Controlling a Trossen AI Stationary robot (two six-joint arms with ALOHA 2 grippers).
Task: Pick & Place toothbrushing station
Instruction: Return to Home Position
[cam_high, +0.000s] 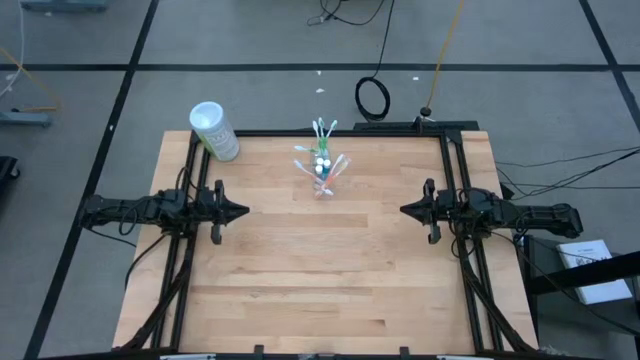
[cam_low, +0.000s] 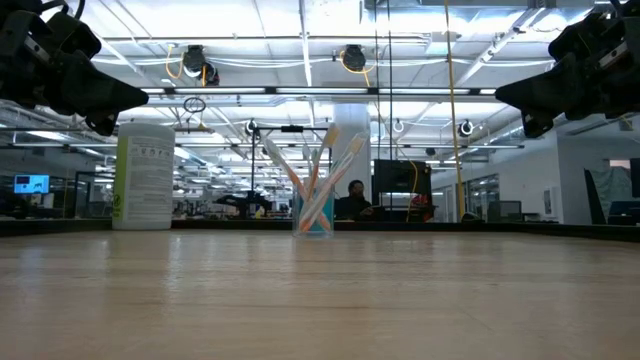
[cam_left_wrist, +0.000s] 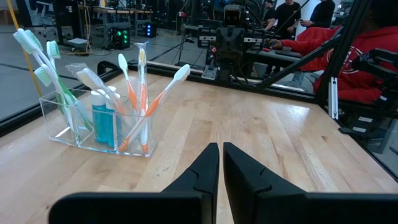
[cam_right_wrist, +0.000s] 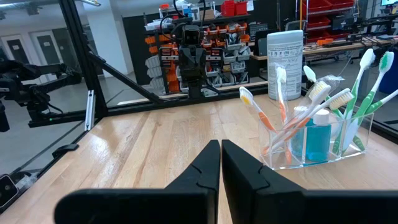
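**Station loaded, arms parked clear**

In the high view we see the clear organizer (cam_high: 322, 175) at the table's (cam_high: 330, 280) far centre, long axis 12-to-6. Green toothbrushes (cam_high: 322, 130) stand at the 12 end, small blue bottles in the middle, orange toothbrushes (cam_left_wrist: 132, 99) at the 6 end. From the left gripper (cam_high: 240, 211) it lies at 2 o'clock, from the right gripper (cam_high: 405, 210) at 10, about equally near. Both have their fingers pressed together, holding nothing. We judge only homing remains. The white canister (cam_high: 214, 131) is at the far-left corner.
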